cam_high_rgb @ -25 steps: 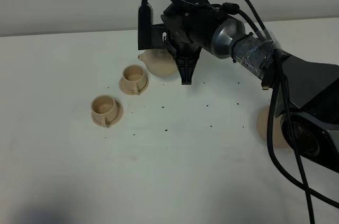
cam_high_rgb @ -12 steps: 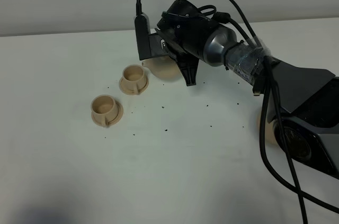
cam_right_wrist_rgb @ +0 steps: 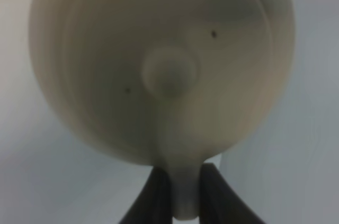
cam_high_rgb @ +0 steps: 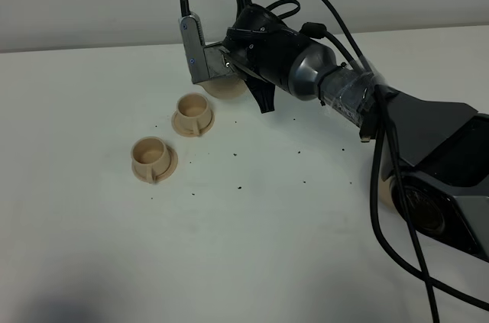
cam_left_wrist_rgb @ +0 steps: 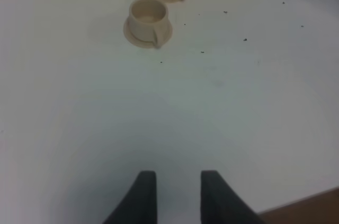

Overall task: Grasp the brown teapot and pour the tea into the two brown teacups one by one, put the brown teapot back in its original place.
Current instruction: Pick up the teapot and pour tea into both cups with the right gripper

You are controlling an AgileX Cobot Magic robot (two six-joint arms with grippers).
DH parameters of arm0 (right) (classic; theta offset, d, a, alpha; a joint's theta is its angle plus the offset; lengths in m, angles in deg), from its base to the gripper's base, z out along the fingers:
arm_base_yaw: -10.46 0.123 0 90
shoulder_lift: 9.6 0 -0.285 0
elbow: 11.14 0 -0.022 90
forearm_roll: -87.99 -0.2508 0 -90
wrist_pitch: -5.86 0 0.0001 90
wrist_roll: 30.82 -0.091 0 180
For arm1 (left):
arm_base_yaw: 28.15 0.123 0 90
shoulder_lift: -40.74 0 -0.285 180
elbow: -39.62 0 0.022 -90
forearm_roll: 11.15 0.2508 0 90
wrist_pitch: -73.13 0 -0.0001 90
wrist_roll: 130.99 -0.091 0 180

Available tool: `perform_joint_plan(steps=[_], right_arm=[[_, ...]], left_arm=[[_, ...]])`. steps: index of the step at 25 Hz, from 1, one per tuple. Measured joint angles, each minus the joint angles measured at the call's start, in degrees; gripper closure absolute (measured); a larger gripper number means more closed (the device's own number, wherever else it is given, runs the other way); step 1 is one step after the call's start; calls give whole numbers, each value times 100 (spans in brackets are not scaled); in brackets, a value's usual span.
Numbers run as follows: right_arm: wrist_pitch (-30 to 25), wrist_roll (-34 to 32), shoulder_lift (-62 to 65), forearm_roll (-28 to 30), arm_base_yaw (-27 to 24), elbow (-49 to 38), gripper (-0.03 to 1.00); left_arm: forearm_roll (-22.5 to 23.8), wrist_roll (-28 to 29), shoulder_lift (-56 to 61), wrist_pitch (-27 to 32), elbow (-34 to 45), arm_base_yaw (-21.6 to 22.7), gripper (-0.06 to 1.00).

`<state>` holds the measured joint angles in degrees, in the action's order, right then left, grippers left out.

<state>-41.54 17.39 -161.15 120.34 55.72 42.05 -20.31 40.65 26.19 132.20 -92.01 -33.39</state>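
Right gripper [cam_right_wrist_rgb: 180, 195] clamped on the brown teapot [cam_right_wrist_rgb: 164, 65] by its loop handle [cam_right_wrist_rgb: 183, 203]
Teapot held just beyond the farther teacup [cam_high_rgb: 192, 113], mostly hidden by the wrist; nearer teacup [cam_high_rgb: 153, 158] stands apart on its saucer; left gripper [cam_left_wrist_rgb: 177, 181] parted, holding nothing, above the white table [cam_high_rgb: 267, 224].

A close, blurred look down on the brown teapot [cam_right_wrist_rgb: 159, 49], whose round pale tan body fills most of the picture. The lid knob [cam_right_wrist_rgb: 169, 73] sits at its centre, and two tiny dark specks [cam_right_wrist_rgb: 213, 34] dot the lid. Nearest the camera, the right gripper [cam_right_wrist_rgb: 184, 176] pinches the teapot's loop handle [cam_right_wrist_rgb: 184, 200] between its two dark fingers [cam_right_wrist_rgb: 153, 197]. A plain pale grey surface [cam_right_wrist_rgb: 312, 155] lies behind the pot.
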Motion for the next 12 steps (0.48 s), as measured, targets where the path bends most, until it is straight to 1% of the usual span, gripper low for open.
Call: perform_joint_plan(steps=[12], right_arm=[[313, -27, -30, 116, 0, -19, 86]], left_arm=[[0, 0, 0, 0, 0, 0, 72]])
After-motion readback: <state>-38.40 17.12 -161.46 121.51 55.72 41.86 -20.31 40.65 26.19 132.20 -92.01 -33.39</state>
